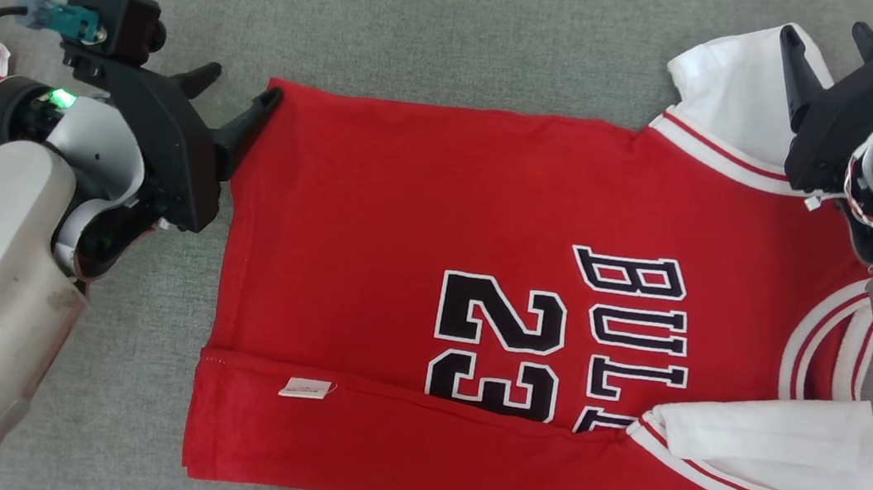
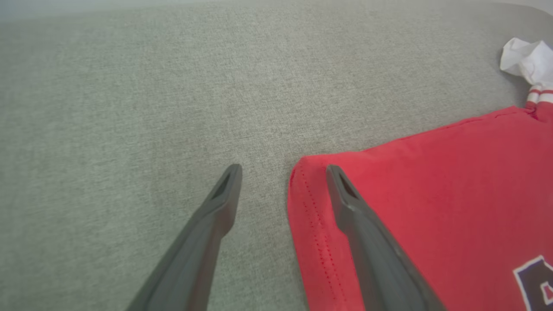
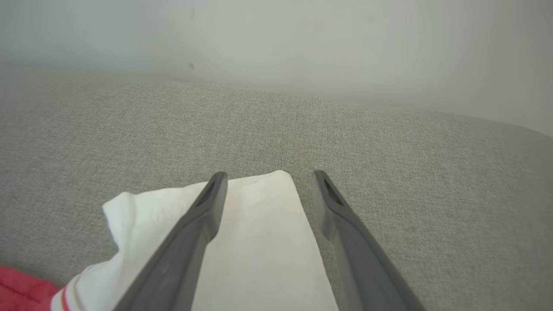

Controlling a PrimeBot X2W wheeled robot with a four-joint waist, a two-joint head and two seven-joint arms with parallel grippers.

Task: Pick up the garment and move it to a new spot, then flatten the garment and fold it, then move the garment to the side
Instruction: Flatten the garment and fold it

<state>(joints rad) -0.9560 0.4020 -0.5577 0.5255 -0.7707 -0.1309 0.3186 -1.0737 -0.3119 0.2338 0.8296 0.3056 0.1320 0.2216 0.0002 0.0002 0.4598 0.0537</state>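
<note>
The left gripper (image 1: pixel 244 82) is hovering with jaws spread, straddling the far hem corner (image 2: pixel 304 172) of the red jersey (image 1: pixel 407 216). The right gripper (image 1: pixel 827 35) is gaping likewise over the white far sleeve (image 3: pixel 259 233). The jersey is lying flat on the grey fabric surface (image 1: pixel 431 19). Looking light and limp, it is probably calling for corner pinches.

The garment (image 1: pixel 374 212) is red with white sleeves, red-and-white striped trim and black, white-edged "23" and lettering. The tabletop (image 1: pixel 431 19) is speckled grey. The left claw (image 1: pixel 244 81) and right claw (image 1: pixel 827 31) are dark grey.
</note>
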